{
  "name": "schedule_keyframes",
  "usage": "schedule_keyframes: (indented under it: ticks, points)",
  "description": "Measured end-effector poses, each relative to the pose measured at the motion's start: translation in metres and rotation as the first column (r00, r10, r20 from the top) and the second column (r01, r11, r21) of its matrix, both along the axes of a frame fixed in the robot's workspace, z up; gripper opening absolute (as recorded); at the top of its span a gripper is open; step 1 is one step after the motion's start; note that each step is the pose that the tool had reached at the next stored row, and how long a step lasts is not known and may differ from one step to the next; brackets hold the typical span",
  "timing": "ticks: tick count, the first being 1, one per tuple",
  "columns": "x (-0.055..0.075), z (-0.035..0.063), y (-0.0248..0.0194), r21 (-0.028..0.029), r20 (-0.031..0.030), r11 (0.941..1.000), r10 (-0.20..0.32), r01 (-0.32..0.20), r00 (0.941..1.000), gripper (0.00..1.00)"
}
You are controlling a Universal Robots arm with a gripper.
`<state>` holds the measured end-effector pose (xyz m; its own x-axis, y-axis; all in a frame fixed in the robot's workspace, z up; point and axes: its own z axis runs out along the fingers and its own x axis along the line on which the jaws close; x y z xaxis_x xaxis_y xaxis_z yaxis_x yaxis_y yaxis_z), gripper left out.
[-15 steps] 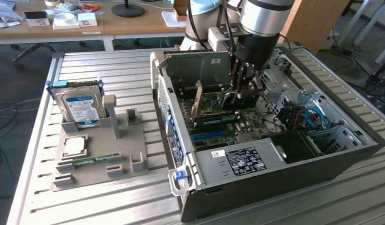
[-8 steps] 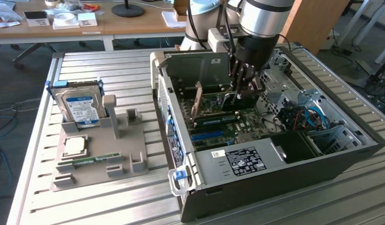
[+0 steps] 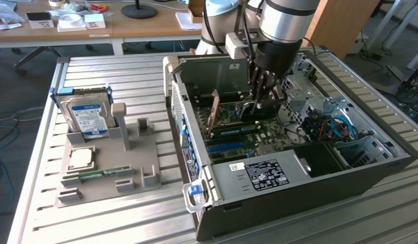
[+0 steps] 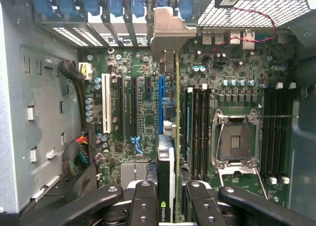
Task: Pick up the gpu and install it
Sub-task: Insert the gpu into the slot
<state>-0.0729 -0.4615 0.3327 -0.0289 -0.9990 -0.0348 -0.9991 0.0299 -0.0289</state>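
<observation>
Gpu stands on its thin edge inside the computer case, down over the green board. The gripper is clamped on it, with a finger on each side. The grey metal end sits close to the back wall with the blue clips. The long blue slot is just beside it, and the black memory slots are near on the other side. There is little room either way. I cannot tell if the bottom edge is pushed in.
</observation>
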Motion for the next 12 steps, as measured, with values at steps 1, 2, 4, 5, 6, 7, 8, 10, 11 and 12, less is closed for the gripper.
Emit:
schedule_keyframes:
  ticks: [1, 2, 4, 5, 6, 7, 8, 10, 11, 12]
  points:
    - [0.0000, 0.0000, 0.0000, 0.0000, 0.0000, 1.0000, 0.000, 0.000, 1.0000, 0.27]
    - [0.0000, 0.0000, 0.0000, 0.0000, 0.0000, 1.0000, 0.000, 0.000, 1.0000, 0.27]
    - [0.0000, -0.0018, 0.0000, 0.0005, 0.0002, 1.0000, 0.000, 0.000, 1.0000, 0.27]
    - [0.0000, -0.0031, 0.0000, 0.0004, 0.0001, 1.0000, 0.000, 0.000, 1.0000, 0.27]
    - [0.0000, -0.0031, 0.0000, 0.0001, 0.0000, 1.0000, 0.000, 0.000, 1.0000, 0.27]
    - [0.0000, -0.0031, 0.0000, 0.0001, 0.0001, 1.0000, 0.000, 0.000, 1.0000, 0.27]
    - [0.0000, -0.0031, 0.0000, 0.0001, 0.0000, 1.0000, 0.000, 0.000, 1.0000, 0.27]
    - [0.0000, -0.0031, 0.0000, 0.0001, 0.0000, 1.0000, 0.000, 0.000, 1.0000, 0.27]
    - [0.0000, -0.0032, 0.0000, 0.0000, 0.0000, 1.0000, 0.000, 0.000, 1.0000, 0.27]
    - [0.0000, -0.0039, 0.0000, 0.0003, 0.0001, 1.0000, 0.000, 0.000, 1.0000, 0.27]
